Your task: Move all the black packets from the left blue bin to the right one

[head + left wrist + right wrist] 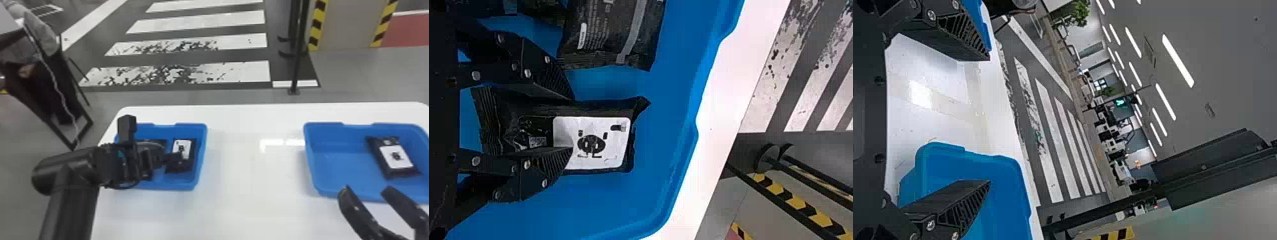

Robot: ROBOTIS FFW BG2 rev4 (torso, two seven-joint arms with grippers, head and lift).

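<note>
Left end effector (572, 124) over a black packet (601, 145) in the left blue bin (200, 156), work still to do.
Nearest, the right end effector (367, 189) waits empty before the right one, fingers wide apart – probably leaving the picking to its partner. I cannot tell how far open the left is, but it is closing on its packet; its place over the packet's middle would suit a balanced lift. Another packet (611, 32) lies beside that one, while a delivered-looking packet (395, 158) rests aslant in the right bin (338, 137) – room remains beside it.
</note>
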